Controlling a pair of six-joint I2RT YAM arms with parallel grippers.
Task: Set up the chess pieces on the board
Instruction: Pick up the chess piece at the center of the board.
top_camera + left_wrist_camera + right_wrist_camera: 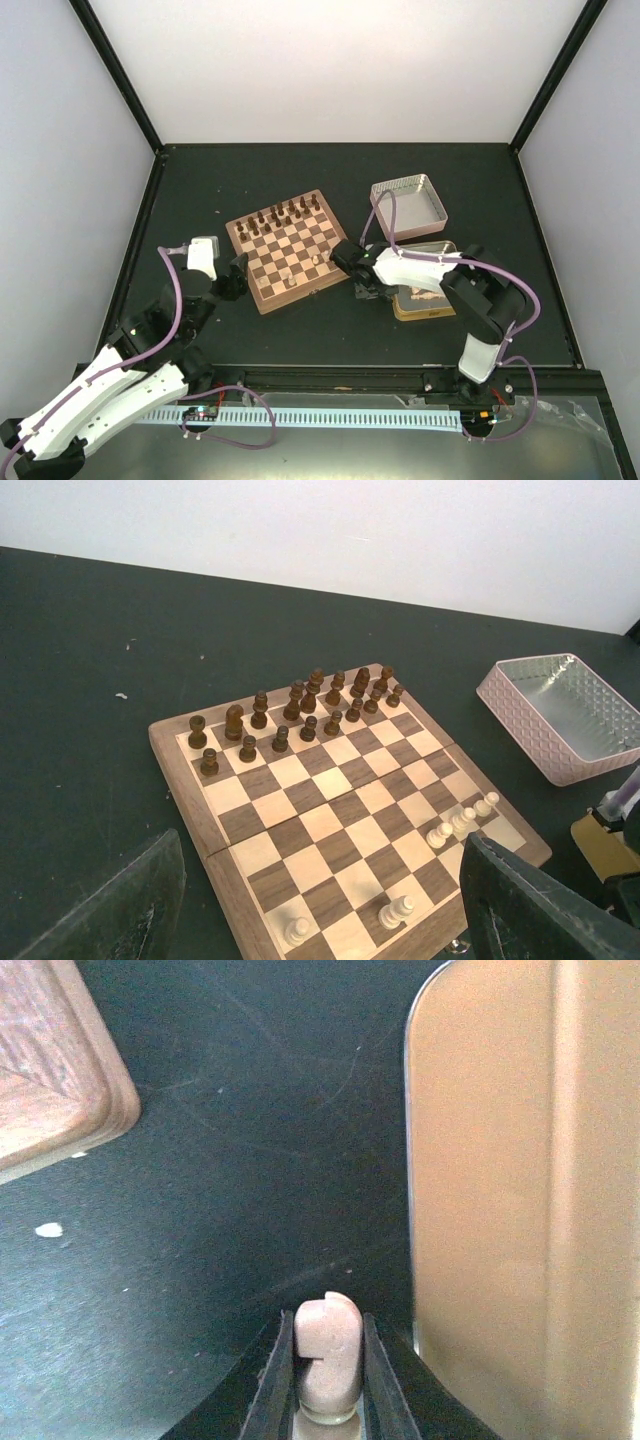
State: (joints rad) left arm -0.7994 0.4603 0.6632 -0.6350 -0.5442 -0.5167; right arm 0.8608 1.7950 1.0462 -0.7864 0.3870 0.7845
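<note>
The right gripper (327,1320) is pinching one pale piece (328,1355), fingers closed snug on both sides of it. It's hanging over the dark table (230,1160), in the gap between the board (50,1070) corner and the gold tin (500,1210). Can't tell if the piece is touching the table. The left gripper (235,278) is sitting wide open, holding nothing, just off the board's left side. A few pale pieces (465,820) are standing on the near squares, dark pieces (300,705) lining the far rows. The pink tin (408,205) is sitting behind the gold one.
</note>
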